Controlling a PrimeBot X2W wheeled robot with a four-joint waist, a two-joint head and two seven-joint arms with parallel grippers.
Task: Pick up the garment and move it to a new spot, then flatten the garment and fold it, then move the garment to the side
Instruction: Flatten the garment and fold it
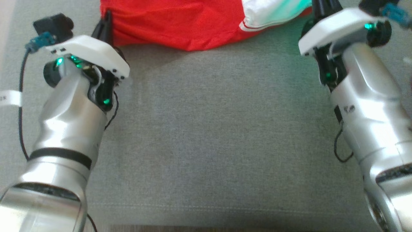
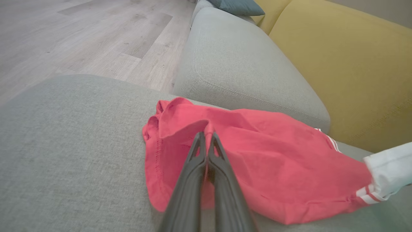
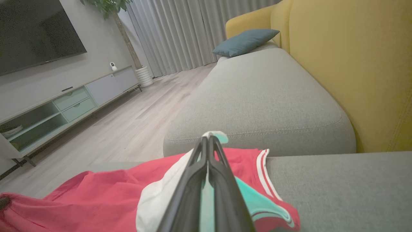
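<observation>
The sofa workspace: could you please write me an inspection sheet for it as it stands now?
Surface: grey sofa cushion, flat.
Job's things: red garment with a white-and-teal part, crumpled at the cushion's far edge in the head view, not yet flattened.
Clutter: nothing seen.
Grippers: left gripper shut on a red fold; right gripper shut on the white-and-teal part.
Cables: black cable hangs beside the left forearm; black loop by the right forearm.
Surroundings: yellow backrest, blue pillow, wooden floor, TV cabinet, curtains.
</observation>
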